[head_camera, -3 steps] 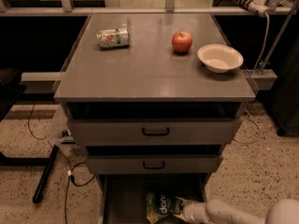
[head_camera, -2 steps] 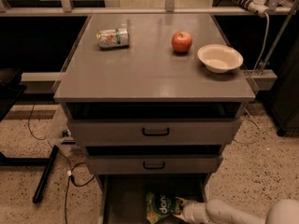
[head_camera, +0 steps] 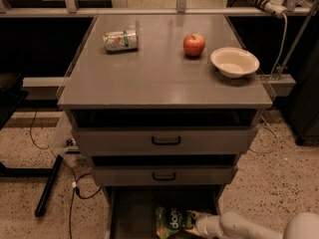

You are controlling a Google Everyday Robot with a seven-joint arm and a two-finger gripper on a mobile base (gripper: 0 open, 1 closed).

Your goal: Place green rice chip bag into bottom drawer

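The grey desk [head_camera: 164,78] stands with its two handled drawers [head_camera: 164,141] shut, exactly as it did a second ago. Below them the bottom drawer [head_camera: 130,215] is pulled out, its flat grey floor showing at the lower edge of the camera view. The robot's pale arm [head_camera: 251,226] comes in low from the right and reaches into that tray, and it has hardly shifted over the last second.

The green rice chip bag [head_camera: 172,223] lies inside the bottom drawer, towards the middle of the floor, logo facing up. It sits in practically the same spot as in the earlier frames. From this I judge that the carrying is over: the bag is already where the task wants it, and what remains is to let go and draw the arm out.

On the desk top, the white bowl [head_camera: 235,61] at the right, the small green-and-white can [head_camera: 120,40] lying on its side at the left, and the red apple [head_camera: 194,44] between them have not moved.

The gripper [head_camera: 198,224] is against the bag's right edge, low in the drawer. Whether it grips the bag or has let it go I cannot tell.
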